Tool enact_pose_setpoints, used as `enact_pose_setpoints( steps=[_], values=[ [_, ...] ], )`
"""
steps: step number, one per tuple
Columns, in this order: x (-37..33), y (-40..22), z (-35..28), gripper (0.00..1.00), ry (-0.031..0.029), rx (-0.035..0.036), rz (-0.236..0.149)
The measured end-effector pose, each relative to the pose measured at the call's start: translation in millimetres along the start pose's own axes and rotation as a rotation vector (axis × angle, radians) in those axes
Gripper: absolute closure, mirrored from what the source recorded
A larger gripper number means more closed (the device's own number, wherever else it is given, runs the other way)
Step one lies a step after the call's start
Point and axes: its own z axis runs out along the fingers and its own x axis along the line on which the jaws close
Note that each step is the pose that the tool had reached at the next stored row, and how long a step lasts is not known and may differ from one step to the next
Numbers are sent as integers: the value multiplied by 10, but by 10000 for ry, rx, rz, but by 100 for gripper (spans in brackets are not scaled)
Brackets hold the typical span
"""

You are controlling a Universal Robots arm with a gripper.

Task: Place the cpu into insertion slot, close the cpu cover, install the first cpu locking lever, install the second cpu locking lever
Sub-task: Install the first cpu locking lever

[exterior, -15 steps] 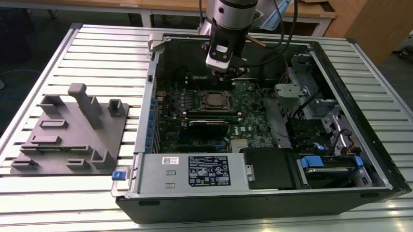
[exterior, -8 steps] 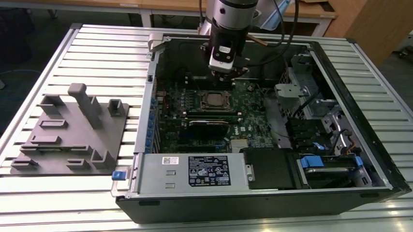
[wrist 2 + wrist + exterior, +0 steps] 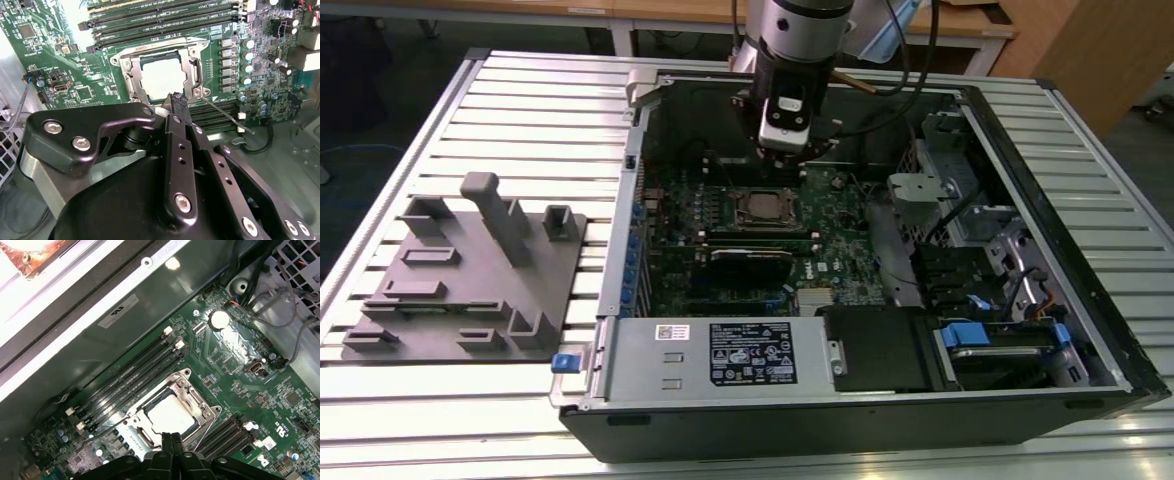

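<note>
The cpu (image 3: 161,80) lies flat in the insertion slot on the green motherboard, its silver top showing through the window of the cpu cover (image 3: 193,65), which lies down over it. In both wrist views my gripper (image 3: 170,438) hangs just above the socket's edge, its black fingers pressed together with nothing between them. A thin wire locking lever (image 3: 227,116) sticks out at an angle from the socket's corner, unlatched. In the exterior view the gripper (image 3: 786,158) is inside the open computer case, over the socket (image 3: 767,208).
Memory slots (image 3: 165,20) run along both sides of the socket. A labelled power supply box (image 3: 720,355) and drive bays (image 3: 994,345) fill the case's near end. A grey fixture plate (image 3: 467,275) rests on the slatted table at the exterior view's left.
</note>
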Motion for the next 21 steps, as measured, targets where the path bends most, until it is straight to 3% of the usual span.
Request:
enact_pose_setpoints(
  steps=[7,21],
  values=[
    [0,-6,5,89,-62,-96,-22],
    [-1,-7,5,89,-64,-97,-61]
  ],
)
